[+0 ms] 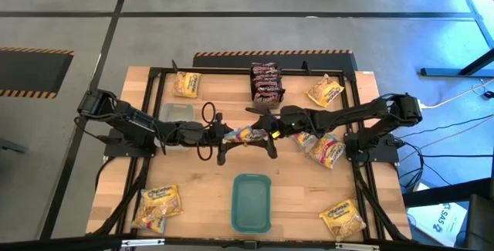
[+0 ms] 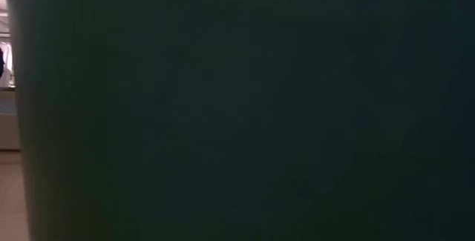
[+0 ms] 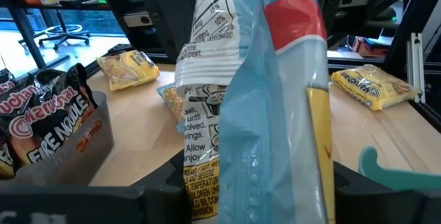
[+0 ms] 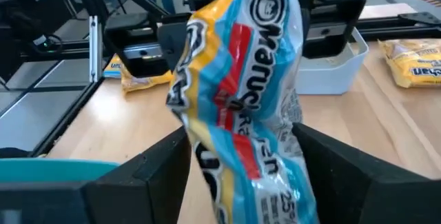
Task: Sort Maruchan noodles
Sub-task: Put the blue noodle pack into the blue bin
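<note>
Handover is the step: we see both claws, left claw (image 1: 218, 137) and right claw (image 1: 272, 133), gripping one blue noodle packet (image 1: 245, 134) above mid-desk. Next, one claw should release.

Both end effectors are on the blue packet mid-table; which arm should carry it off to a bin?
Probably the right. The blue packet hangs between both, and the right end effector faces the clear tub. The left end effector could release it.
</note>
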Robot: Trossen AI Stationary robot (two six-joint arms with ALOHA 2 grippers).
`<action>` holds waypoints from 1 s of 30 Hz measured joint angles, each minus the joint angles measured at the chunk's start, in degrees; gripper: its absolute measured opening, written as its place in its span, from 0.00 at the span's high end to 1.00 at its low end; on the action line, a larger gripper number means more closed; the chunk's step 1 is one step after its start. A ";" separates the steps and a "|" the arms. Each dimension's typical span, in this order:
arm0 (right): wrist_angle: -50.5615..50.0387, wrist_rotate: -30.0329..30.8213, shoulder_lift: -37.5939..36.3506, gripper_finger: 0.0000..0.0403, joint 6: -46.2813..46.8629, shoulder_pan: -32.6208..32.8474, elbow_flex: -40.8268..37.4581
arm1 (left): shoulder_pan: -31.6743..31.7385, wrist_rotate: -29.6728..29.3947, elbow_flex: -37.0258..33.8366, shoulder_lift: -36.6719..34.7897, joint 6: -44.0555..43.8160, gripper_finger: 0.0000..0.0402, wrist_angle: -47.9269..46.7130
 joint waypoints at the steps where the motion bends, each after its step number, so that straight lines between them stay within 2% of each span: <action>1: 0.00 0.10 0.16 0.40 -0.03 0.00 0.33 | -0.01 0.02 0.00 0.00 0.00 0.63 0.12; 7: -0.07 2.01 0.52 0.57 -2.93 -0.01 1.37 | 0.00 -0.71 0.02 0.00 0.00 0.61 0.63; 13: -0.73 1.90 0.54 0.79 -3.04 0.01 1.37 | -0.29 1.04 0.11 0.00 -0.03 0.51 -0.44; 16: -2.13 0.88 0.26 0.80 -3.04 0.07 1.37 | -1.01 2.07 0.14 -0.19 -1.44 0.46 -2.47; 23: -9.92 1.91 -4.93 0.76 -1.37 0.68 1.39 | -3.55 2.34 0.09 -6.95 -9.85 0.44 -24.14; 26: -11.90 1.43 -6.44 0.76 -0.77 2.37 1.39 | -5.40 2.21 0.13 -9.79 -12.24 0.44 -30.25; 30: -13.08 -1.14 -6.97 0.80 1.18 6.18 1.41 | -7.74 1.70 0.11 -11.43 -13.35 0.44 -32.53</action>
